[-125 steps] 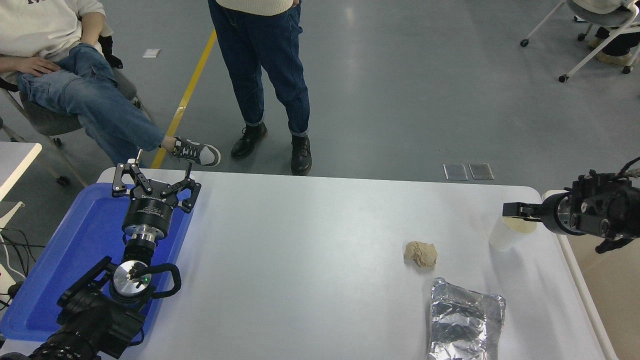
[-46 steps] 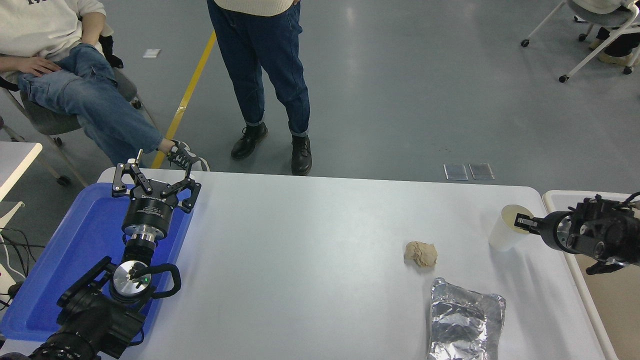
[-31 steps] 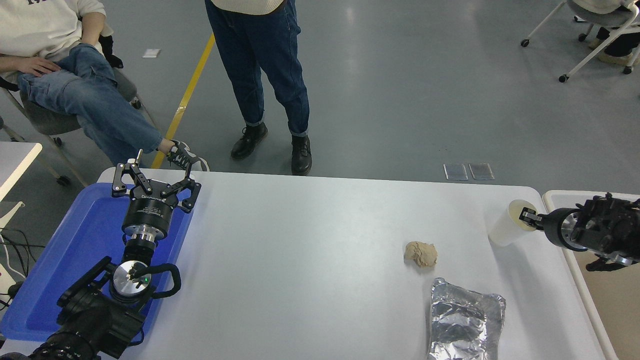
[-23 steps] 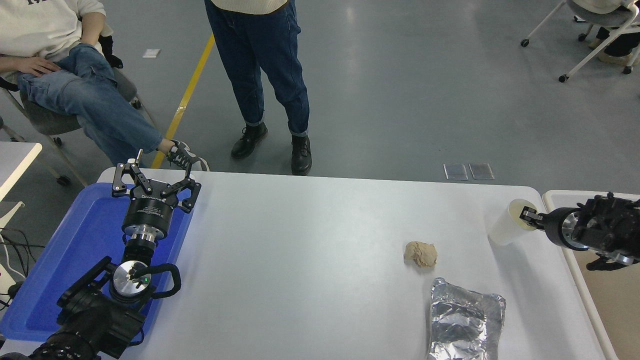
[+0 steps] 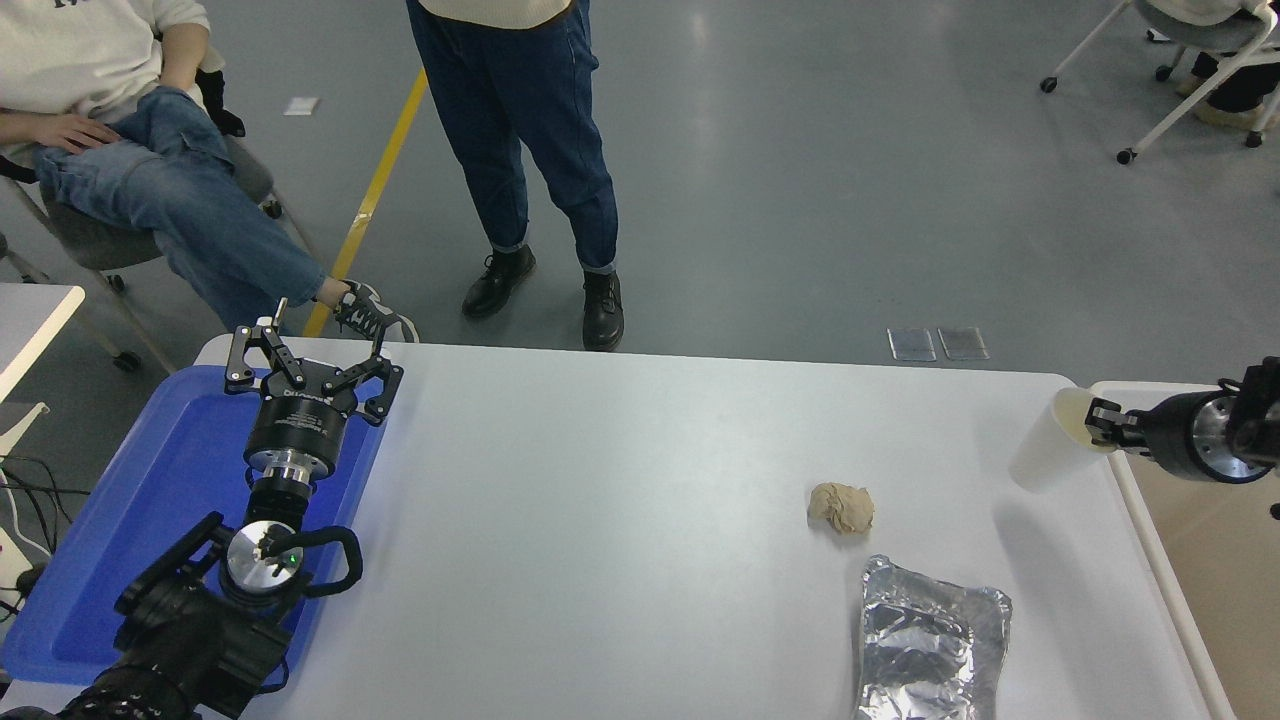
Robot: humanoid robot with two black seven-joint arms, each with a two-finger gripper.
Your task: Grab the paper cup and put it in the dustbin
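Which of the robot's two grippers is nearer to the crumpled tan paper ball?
The right. The right gripper, shut on the paper cup, is to the right of the paper ball near the table's right edge; the left gripper is parked over the blue tray, far left.

A crumpled tan paper ball (image 5: 841, 507) lies on the white desk (image 5: 620, 520), just beyond a silver foil tray (image 5: 930, 640) at the near edge. A blue plastic tray (image 5: 120, 540) sits at the desk's left end. One person (image 5: 530, 150) stands beyond the far side; another (image 5: 130, 140) sits at the upper left.
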